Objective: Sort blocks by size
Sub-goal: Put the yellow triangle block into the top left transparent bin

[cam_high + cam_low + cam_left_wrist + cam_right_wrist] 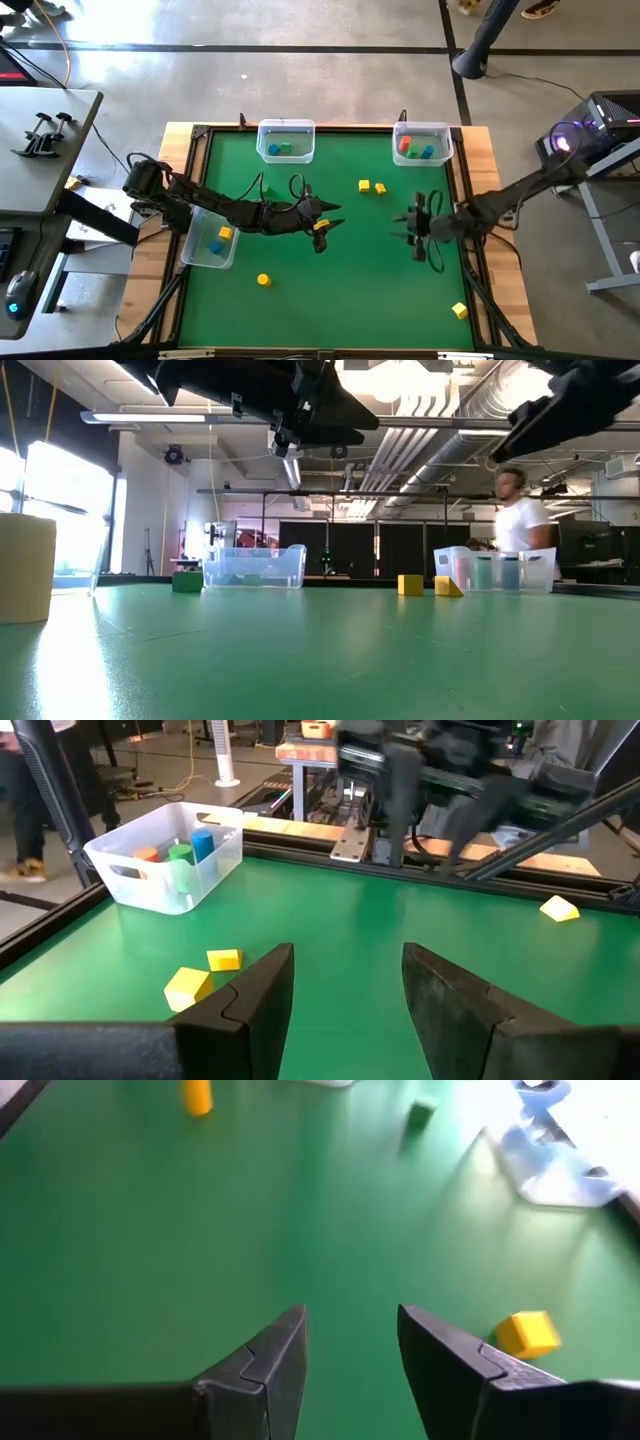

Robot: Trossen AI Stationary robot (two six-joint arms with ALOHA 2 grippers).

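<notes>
Several small blocks lie on the green table [300, 310]. Two yellow blocks [372, 186] lie mid-table toward the far side and also show in the left wrist view [205, 975]. A yellow cylinder [263, 280] stands near the front. Another yellow block [459, 311] lies at the near right. A green block [187, 582] shows in the low view. My left gripper [325, 225] hangs open and empty above mid-table [345, 1010]. A small yellow spot shows by it in the high view; what it is I cannot tell. My right gripper [415, 232] is open and empty at the right [350, 1370].
Three clear bins stand on the table. The far-left one [285, 140] holds blue and green blocks. The far-right one [422, 143] holds orange, green and blue ones. The left one [210, 240] holds a blue and a yellow block. A person [520, 510] stands beyond the table.
</notes>
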